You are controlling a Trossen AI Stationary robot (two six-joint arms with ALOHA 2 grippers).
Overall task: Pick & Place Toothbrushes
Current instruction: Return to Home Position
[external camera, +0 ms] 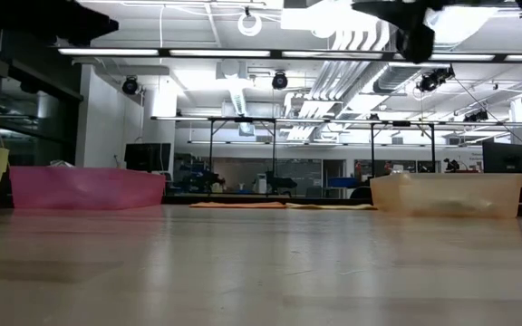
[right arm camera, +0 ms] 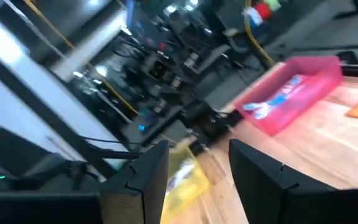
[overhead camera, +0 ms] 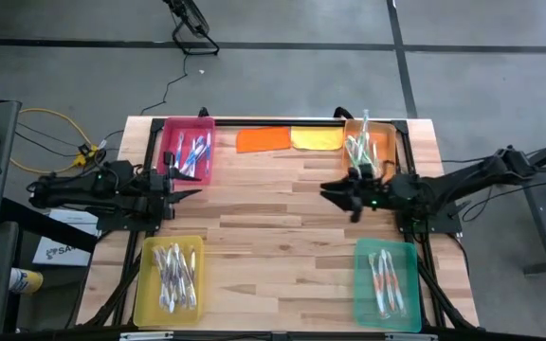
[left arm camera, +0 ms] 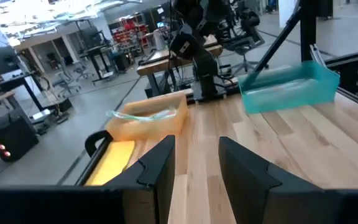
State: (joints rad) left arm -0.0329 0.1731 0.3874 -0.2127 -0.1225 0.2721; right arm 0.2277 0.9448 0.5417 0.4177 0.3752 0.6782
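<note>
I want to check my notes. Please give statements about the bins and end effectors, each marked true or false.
1. The pink bin holds toothbrushes. True.
2. The right end effector grips a toothbrush. False: it is open and empty.
3. An orange cloth and a yellow cloth lie between the pink bin and the orange bin. True.
4. The yellow bin is empty. False: it holds toothbrushes.
5. The left end effector reaches into the pink bin. False: it is outside it, open.

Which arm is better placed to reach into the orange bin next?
Right, probably: the right gripper hovers open beside the orange bin, while the left gripper is across the table by the pink bin.
</note>
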